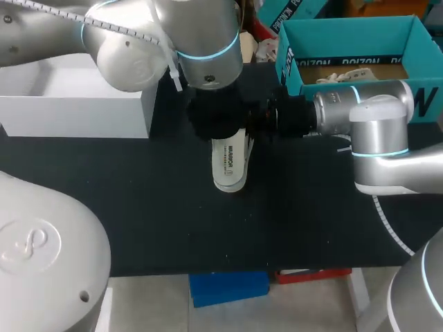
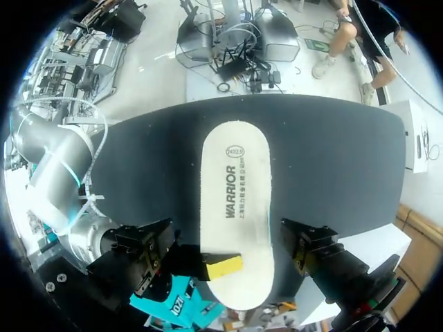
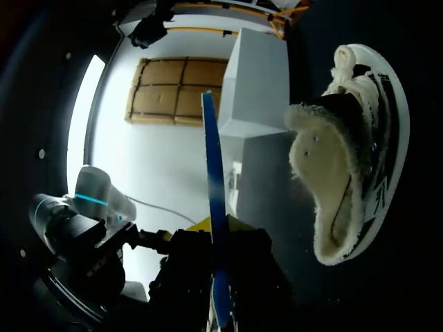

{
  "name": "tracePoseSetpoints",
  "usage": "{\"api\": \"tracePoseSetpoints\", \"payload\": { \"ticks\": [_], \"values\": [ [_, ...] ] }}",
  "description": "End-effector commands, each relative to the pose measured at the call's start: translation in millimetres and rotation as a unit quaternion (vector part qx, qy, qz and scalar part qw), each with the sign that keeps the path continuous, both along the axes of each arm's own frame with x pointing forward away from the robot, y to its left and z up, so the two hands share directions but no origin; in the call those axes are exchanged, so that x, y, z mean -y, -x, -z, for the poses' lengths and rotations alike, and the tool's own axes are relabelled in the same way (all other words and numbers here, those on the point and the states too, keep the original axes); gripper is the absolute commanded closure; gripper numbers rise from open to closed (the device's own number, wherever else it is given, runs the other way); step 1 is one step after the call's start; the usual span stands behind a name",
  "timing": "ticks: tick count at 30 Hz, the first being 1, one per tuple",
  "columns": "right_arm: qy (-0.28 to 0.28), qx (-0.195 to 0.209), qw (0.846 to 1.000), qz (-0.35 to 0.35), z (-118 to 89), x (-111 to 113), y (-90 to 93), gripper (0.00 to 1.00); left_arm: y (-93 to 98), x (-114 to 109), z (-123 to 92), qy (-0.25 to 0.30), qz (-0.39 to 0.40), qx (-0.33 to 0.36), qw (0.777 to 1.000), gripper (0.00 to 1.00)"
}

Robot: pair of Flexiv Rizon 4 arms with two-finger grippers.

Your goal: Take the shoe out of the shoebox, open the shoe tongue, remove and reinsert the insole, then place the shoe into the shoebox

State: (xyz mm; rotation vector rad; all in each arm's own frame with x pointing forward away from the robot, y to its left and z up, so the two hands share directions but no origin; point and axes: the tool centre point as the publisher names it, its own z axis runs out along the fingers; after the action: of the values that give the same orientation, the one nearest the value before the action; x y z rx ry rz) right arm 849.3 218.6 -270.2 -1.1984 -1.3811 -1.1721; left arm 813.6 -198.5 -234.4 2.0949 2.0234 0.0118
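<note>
The right fingers (image 2: pixel 223 266) are closed on the toe end of the insole (image 2: pixel 234 207), one yellow tip pressed flat on its upper face. In the right wrist view the insole runs edge-on between the tips. That pinch is narrow and sits at one end, so the long free length could droop, swivel or slide out if its heel snags.

The snag is likely. The shoe (image 3: pixel 353 159) lies loose on the table (image 1: pixel 138 207) beside the white box (image 1: pixel 76 114), and nothing visibly steadies it. Its thick fleece lining could catch the insole and fold it, or a push could shove the shoe away.

The left arm (image 1: pixel 201 48) hangs directly over the insole, close to the right wrist, so contact between them is another hazard. It grips nothing.

The insole is white on top with dark print, blue along the edge, and sits centre frame in the head view. The teal shoebox (image 1: pixel 291 66) stands upper right.
</note>
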Motion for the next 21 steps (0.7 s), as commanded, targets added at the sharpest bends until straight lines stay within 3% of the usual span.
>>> {"api": "tracePoseSetpoints", "payload": {
  "ticks": [1, 21],
  "values": [
    [0.001, 0.0, 1.0, 0.001, 0.3, -0.7, 0.4, 1.0, -19.5, 1.8, -1.4, -0.011, 0.0, -0.004, 1.0, 0.0],
    [0.001, 0.0, 1.0, 0.001, 0.3, -0.7, 0.4, 1.0, -123.8, -11.2, -10.8, -0.001, 0.004, 0.015, 1.0, 0.0]
  ]
}}
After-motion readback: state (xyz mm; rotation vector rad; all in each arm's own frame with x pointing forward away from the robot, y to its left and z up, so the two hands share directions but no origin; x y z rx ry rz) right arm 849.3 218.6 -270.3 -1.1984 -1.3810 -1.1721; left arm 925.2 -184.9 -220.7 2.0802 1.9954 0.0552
